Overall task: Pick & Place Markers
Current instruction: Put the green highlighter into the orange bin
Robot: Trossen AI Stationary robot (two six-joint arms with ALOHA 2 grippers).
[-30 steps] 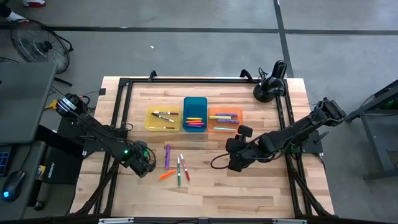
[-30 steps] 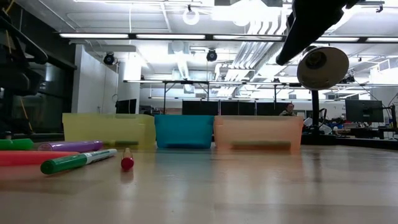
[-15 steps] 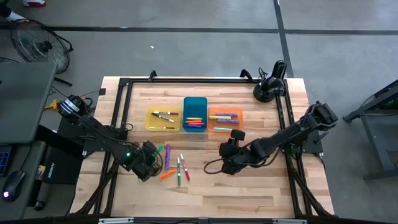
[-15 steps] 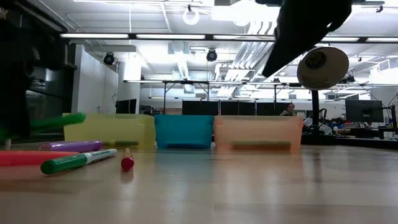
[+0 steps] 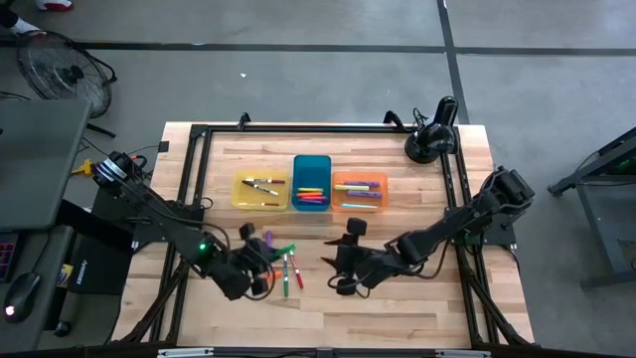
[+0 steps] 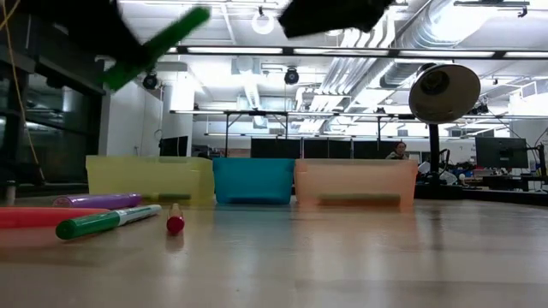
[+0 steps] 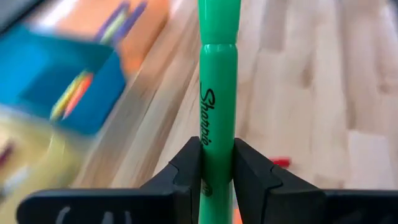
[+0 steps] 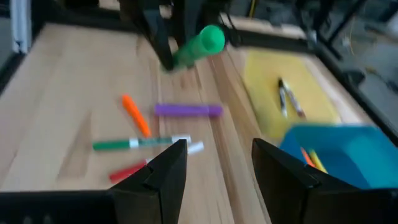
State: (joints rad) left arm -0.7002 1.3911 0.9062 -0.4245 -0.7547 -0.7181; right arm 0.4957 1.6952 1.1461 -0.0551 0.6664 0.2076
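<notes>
My left gripper (image 5: 260, 261) hovers over the table's near middle, shut on a green marker (image 5: 283, 249). In the low view that marker (image 6: 158, 47) slants high above the wood. Below and beside it lie a purple marker (image 8: 188, 110), an orange one (image 8: 135, 115), a green-and-white one (image 8: 134, 144) and a red one (image 8: 127, 171), all flat on the table. My right gripper (image 5: 334, 263) is open (image 8: 214, 168), just right of this group, touching nothing. More markers lie in the yellow tray (image 5: 260, 190), blue tray (image 5: 311, 183) and orange tray (image 5: 359, 191). My left gripper pinches the green marker's barrel (image 7: 217, 134) between its two fingers (image 7: 189, 162), at the printed lettering. The marker lies across the fingers and sticks out on both sides of them. It is lifted clear of the table, and one end (image 6: 193, 19) tilts upward.
The three trays stand side by side toward the table's far side. A black lamp (image 5: 429, 139) sits at the far right corner. A dark frame rail (image 5: 298, 129) borders the work area. Bare wood (image 5: 397, 308) lies toward the near edge.
My left gripper has risen and shifted toward the table's right, carrying the green marker from table level to well above the wood, one end now tipped upward. My right gripper has moved toward the table's left, closer to the loose markers.
</notes>
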